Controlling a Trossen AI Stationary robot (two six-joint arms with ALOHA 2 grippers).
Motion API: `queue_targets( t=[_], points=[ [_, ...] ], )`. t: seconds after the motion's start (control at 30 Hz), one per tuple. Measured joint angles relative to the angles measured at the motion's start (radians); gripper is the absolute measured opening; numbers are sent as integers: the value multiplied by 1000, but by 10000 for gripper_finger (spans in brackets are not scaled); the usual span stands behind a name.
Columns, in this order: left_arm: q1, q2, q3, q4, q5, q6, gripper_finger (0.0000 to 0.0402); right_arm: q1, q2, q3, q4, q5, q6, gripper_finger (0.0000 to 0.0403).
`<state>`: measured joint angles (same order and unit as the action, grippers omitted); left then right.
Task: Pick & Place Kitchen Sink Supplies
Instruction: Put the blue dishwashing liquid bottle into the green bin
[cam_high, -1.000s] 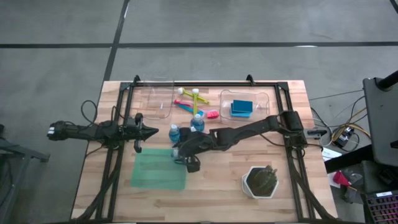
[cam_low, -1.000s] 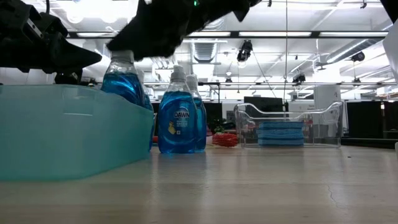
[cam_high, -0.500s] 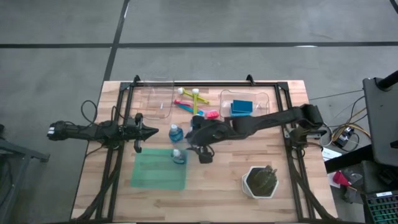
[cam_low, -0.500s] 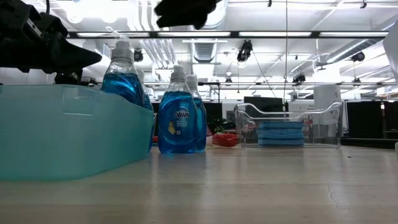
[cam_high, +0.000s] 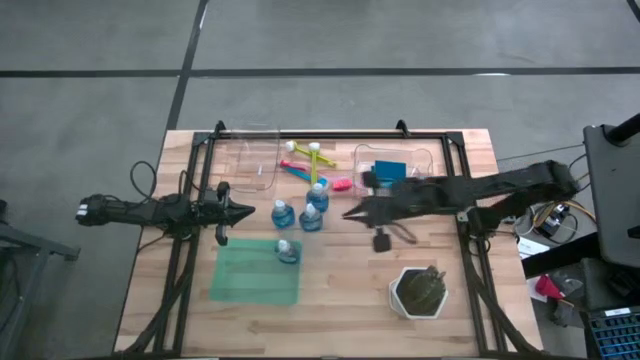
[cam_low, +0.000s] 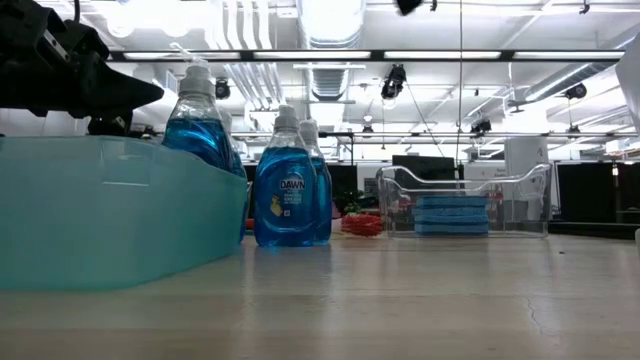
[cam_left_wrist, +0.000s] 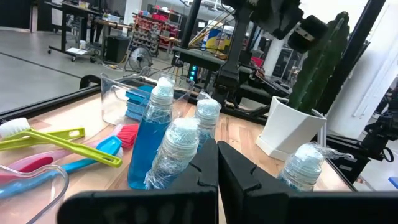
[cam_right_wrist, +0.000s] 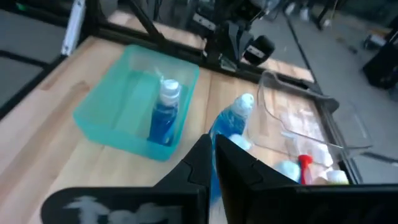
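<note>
One small clear bottle of blue liquid (cam_high: 288, 250) stands upright in a translucent green tray (cam_high: 250, 280). Three more bottles (cam_high: 310, 217) stand on the wood just beyond the tray, shown in the low view as bottles (cam_low: 286, 190) beside the tray (cam_low: 110, 215). Yellow-green, blue and pink brushes (cam_high: 308, 165) lie farther back. A blue sponge (cam_high: 388, 174) rests in a clear bin (cam_high: 425, 160). My right gripper (cam_high: 348, 213) hangs shut and empty right of the bottles, high above the table. My left gripper (cam_high: 248, 211) is shut and empty left of them.
A second clear bin (cam_high: 255, 160) stands at the back left. A white hexagonal pot with a dark plant (cam_high: 420, 292) sits near the front right. A black frame (cam_high: 460, 150) runs along the table's sides and back. Bare wood lies between tray and pot.
My right gripper has come off the bottle in the green tray, risen, and drawn back toward the table's right edge. That bottle now stands free and upright in the tray. The third bottle behind the tray, covered by the arm before, shows again.
</note>
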<state>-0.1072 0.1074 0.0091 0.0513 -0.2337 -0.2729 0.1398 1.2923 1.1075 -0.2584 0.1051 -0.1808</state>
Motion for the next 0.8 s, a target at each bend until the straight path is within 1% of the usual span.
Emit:
queue_targets(
  t=[0.13,0.23,0.33,0.43,0.63,0.8],
  points=[
    [0,0,0,0,0,0,0,-1,-210,-154,64,2,5,9],
    [0,0,0,0,0,0,0,-4,-355,-232,43,4,5,9],
    [0,0,0,0,0,0,0,-2,-488,-313,12,1,72,9],
    [0,0,0,0,0,0,0,-3,-604,-380,3,2,99,8],
    [0,0,0,0,0,0,0,-3,-771,-488,2,1,100,8],
    [0,0,0,0,0,0,0,-3,-837,-558,2,0,141,8]
  ],
)
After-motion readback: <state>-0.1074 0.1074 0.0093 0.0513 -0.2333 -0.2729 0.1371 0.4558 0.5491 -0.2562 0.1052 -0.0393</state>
